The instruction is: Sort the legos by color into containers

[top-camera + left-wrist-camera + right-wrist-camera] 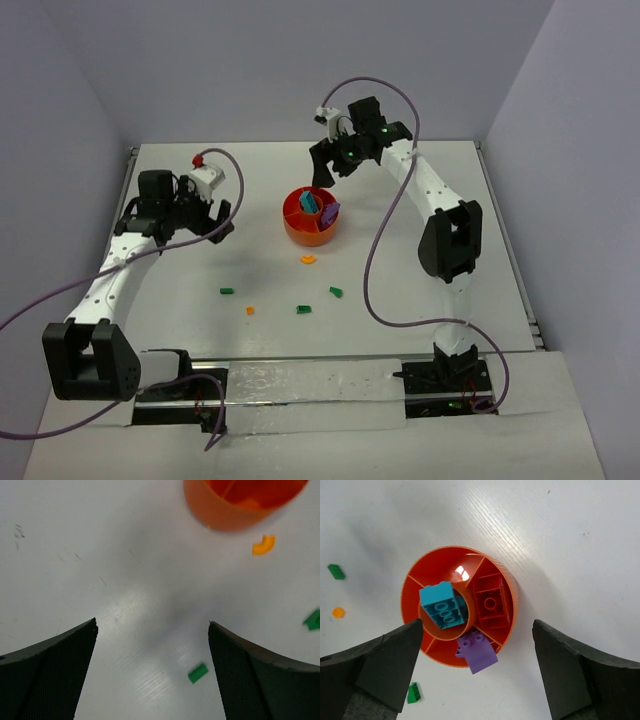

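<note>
Contents of the orange bowl (513, 597) I can read well only in the right wrist view. A teal brick (441, 605) sits on the central hub, with its long axis running from upper left to lower right of the frame and its hollow underside facing the camera. A red brick (490, 602) lies in the wedge compartment right of the hub, long axis up and down in the frame. A purple brick (477, 654) lies across the rim at the lower side, partly sticking out of the bowl. The right gripper (477, 622) hangs above the bowl, jaws wide apart, nothing between them.

The top view does not show the red brick clearly, but it gives me the whole table (420, 290). The bowl is near the centre, and below it three green bricks (304, 309) and a curved orange piece (309, 259) lie loose. The left gripper (214, 228) is left of the bowl, well apart from it. In the left wrist view its jaws stand open over the table, with one green brick low in the frame.
</note>
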Controlling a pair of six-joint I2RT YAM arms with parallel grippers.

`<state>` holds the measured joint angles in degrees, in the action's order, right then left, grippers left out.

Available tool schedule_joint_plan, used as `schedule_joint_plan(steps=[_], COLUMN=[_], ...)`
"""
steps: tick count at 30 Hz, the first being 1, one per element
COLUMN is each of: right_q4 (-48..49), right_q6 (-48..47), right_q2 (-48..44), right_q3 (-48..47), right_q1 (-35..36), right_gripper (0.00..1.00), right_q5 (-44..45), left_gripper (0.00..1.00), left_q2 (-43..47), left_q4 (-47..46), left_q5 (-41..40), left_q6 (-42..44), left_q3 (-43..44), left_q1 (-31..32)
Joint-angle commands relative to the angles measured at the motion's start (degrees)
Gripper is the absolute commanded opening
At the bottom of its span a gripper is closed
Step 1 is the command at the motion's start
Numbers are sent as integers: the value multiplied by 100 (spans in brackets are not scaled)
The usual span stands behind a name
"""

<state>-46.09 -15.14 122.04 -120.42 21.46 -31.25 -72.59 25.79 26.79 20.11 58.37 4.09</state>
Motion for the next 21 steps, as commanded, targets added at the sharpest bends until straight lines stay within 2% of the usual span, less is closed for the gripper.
schedule_joint_plan(steps=[1, 4, 10, 13, 18, 21], right_q4=[89, 36, -16, -59, -76, -76], right_q6=[538, 645, 466, 400, 289, 240], right_q2=[-560, -589, -866, -934, -992, -1015], right_q3=[-43, -20, 338, 411, 515, 572], right_q1=[-357, -604, -1067, -1227, -1362, -1407], right_gripper=[100, 100, 100, 100, 100, 100], right_q5=[-181, -80, 203, 285, 421, 480], left_gripper=[97, 95, 78, 74, 72, 73], left_q2=[521, 748, 504, 222, -184, -472], left_q4=[1452, 1601, 1482, 1399, 1545, 1716], left_q5=[343, 133, -85, -56, -21, 87], left_q6=[1883, 2331, 2692, 2862, 3363, 4000], left_q3=[-307, -655, -1171, -1178, -1198, -1223], left_q1=[-31, -31, -30, 32, 155, 179])
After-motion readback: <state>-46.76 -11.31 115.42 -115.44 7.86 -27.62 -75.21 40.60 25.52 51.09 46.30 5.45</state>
